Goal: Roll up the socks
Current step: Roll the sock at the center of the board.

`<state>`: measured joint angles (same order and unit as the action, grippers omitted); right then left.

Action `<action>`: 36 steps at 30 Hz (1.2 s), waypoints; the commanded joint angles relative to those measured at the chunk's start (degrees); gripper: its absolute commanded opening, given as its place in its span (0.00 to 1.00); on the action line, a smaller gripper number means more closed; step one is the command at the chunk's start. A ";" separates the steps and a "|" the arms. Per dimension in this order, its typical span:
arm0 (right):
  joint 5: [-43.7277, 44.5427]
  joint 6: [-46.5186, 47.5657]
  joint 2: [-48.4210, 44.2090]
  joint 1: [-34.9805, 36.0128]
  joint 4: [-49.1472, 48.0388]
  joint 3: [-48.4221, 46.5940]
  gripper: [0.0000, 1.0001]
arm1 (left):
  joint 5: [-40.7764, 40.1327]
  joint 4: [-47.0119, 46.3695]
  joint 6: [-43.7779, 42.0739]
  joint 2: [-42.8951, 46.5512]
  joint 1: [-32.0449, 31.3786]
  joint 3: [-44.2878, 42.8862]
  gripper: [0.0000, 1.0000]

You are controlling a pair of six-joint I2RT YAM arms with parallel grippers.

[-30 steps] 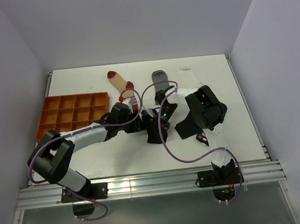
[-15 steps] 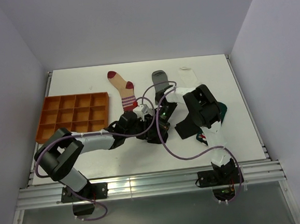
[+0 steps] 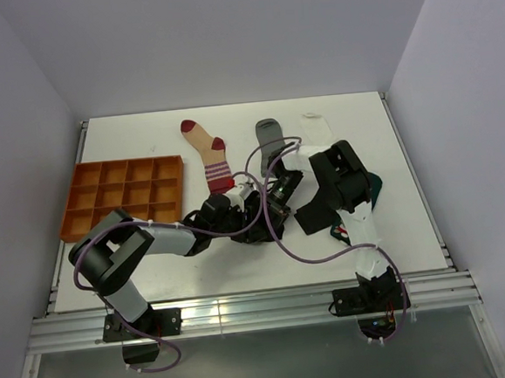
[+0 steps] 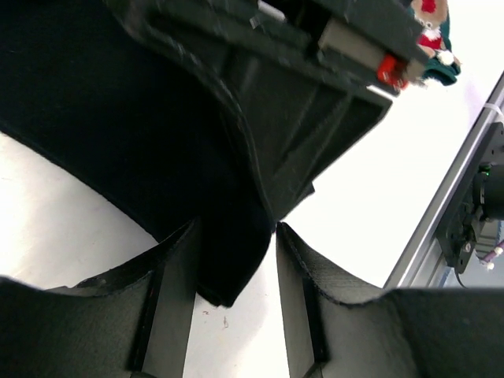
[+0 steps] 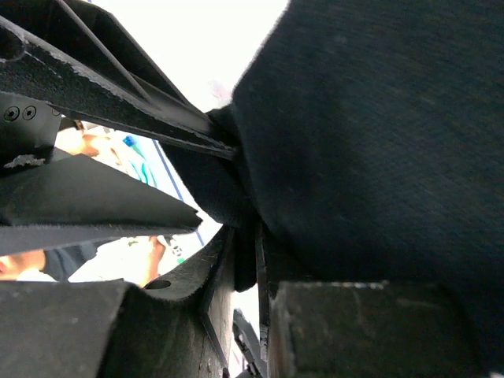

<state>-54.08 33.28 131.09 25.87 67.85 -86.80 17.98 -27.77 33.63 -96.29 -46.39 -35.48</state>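
Black sock (image 4: 118, 118), table centre: one edge is pinched tight in the right gripper (image 5: 248, 236), likely as an anchor. A folded corner is straddled by the left gripper (image 4: 236, 228) for rolling, though whether it is clamped cannot be told. Both arms are bent low and inward, wrists meeting; striped sock (image 3: 210, 153) and grey sock (image 3: 268, 135) are laid flat beyond.

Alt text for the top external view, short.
The left gripper and right gripper meet on a black sock mid-table. Behind them lie a striped sock, grey sock and white sock; an orange tray sits at left.
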 commanded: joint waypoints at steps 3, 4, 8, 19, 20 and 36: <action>1.70 1.00 1.80 -2.05 0.26 -2.40 0.04 | 3.90 -1.94 -1.19 -0.83 -0.37 1.03 0.48; 1.53 1.00 2.06 -2.22 0.61 -2.49 0.04 | 4.17 -2.02 -1.20 -0.92 -0.37 1.21 0.48; 1.00 1.35 2.86 -2.66 1.40 -3.28 0.04 | 4.35 -2.03 -0.93 -1.97 -0.37 1.21 0.48; 1.09 1.35 2.68 -2.66 0.97 -3.11 0.09 | 3.73 2.01 3.72 -4.43 -0.45 -1.78 0.13; 1.17 1.26 2.16 -2.66 0.79 -2.93 0.11 | 4.34 2.89 4.25 -4.95 -0.45 -2.04 0.09; 7.68 -5.68 -16.03 -7.40 -16.70 5.94 0.48 | 6.10 25.04 14.35 -5.49 1.30 -9.08 0.00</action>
<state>-48.90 29.36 119.98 21.34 58.30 -82.21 22.26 -12.14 46.00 -100.86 -46.02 -44.64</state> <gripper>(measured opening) 0.482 0.041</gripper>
